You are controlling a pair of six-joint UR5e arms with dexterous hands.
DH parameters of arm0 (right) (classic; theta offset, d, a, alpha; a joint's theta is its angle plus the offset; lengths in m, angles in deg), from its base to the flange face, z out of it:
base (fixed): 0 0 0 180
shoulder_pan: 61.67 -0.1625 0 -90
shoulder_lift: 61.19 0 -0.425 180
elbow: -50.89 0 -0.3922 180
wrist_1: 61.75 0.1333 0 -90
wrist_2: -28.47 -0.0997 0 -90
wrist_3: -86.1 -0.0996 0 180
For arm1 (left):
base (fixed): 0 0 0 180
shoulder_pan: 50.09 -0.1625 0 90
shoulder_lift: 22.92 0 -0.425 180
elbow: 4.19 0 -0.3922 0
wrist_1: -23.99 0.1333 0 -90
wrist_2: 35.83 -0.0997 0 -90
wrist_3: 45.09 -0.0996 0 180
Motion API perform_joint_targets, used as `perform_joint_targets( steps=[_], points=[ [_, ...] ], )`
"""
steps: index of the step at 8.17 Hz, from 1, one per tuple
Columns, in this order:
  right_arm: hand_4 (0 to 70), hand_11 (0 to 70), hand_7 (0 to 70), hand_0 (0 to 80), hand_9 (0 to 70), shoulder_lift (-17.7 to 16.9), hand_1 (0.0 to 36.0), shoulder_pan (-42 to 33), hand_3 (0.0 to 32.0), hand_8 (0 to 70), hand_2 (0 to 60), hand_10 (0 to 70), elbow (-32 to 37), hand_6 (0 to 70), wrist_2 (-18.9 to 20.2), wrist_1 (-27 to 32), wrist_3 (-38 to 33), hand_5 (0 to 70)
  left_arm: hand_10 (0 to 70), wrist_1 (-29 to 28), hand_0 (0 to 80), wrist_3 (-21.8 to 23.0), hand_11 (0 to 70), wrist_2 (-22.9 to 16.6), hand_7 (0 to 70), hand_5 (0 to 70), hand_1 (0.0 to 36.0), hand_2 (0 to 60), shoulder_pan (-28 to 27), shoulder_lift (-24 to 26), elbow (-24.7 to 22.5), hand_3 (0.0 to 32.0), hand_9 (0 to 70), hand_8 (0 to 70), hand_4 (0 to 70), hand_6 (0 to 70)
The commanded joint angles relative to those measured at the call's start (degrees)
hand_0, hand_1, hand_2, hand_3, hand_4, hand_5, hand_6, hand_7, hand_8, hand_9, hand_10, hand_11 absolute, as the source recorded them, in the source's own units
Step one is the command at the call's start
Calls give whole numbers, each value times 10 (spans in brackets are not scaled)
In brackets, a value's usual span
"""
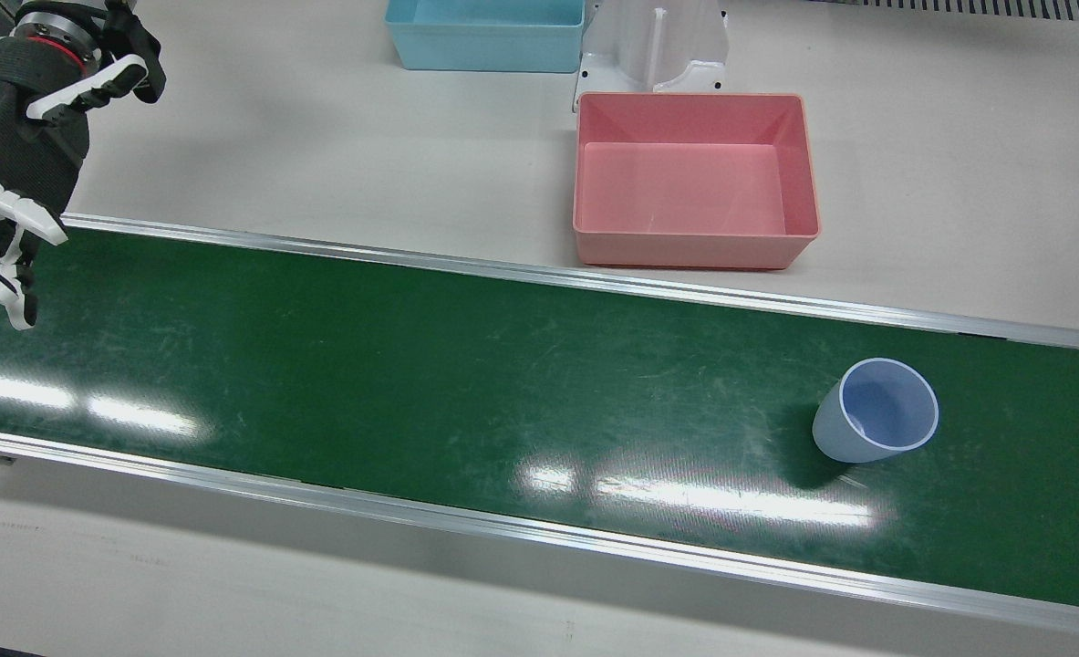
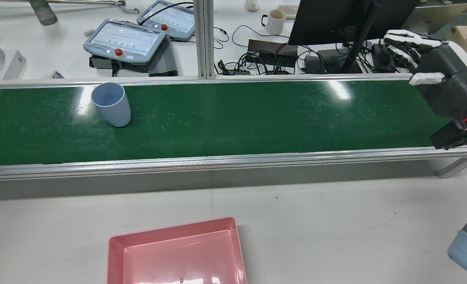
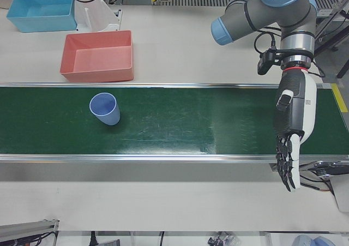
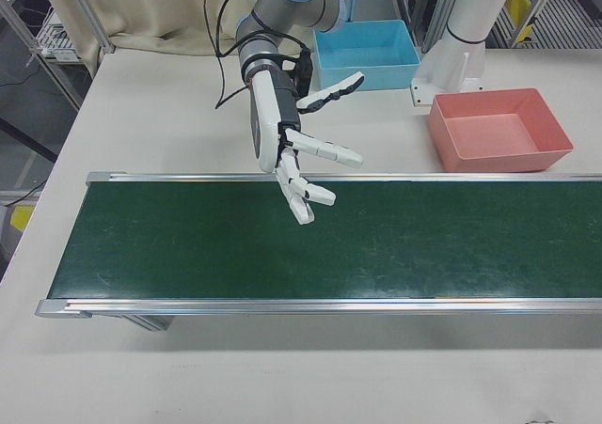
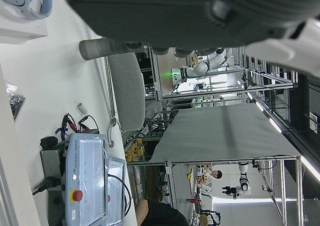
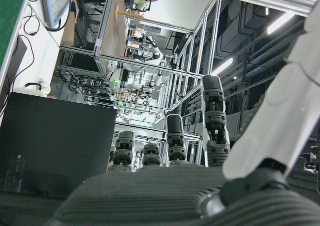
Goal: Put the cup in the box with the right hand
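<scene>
Front view cuts the right hand (image 1: 19, 155) at its left edge and misses the left hand altogether. The pale blue plastic cup (image 1: 876, 415) stands upright, mouth up, on the green conveyor belt (image 1: 411, 365), between its two metal rails and toward the belt's end on the left arm's side. The empty pink plastic box (image 1: 694, 246) sits on the white bench just past the belt's robot-side rail, apart from the cup. A light blue plastic box (image 1: 484, 55) beyond it is cropped by the top edge.

Only the left-front view shows the left hand (image 3: 294, 120). It hangs over the belt's end on its own side, well apart from the cup, holding nothing, its fingers (image 3: 286, 167) straight and slightly parted, pointing at the operator-side rail.

The right-front view gives the right hand whole: empty, fingers (image 4: 324, 149) splayed wide with the thumb out, above the robot-side rail. That view leaves the cup out.

The rear view crops the pink box at its bottom edge. Two grey teach pendants (image 2: 124, 39) lie beyond the belt, their screen text too small to read. Both hand views show mostly blurred palm and background
</scene>
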Motion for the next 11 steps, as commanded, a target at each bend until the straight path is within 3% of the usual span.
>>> perform_joint_targets(
  steps=[1, 11],
  points=[
    [324, 131, 322, 489, 94, -12, 26, 0, 34, 26, 0, 85, 4, 63, 0, 0, -1, 32, 0, 0, 0, 0, 0, 0, 0, 0, 0, 0, 0, 0, 0, 0, 0, 0, 0, 0],
    [340, 135, 348, 489, 121, -7, 24, 5, 42, 44, 0, 88, 9, 67, 0, 1, -2, 33, 0, 0, 0, 0, 0, 0, 0, 0, 0, 0, 0, 1, -1, 0, 0, 0, 0, 0]
  ],
)
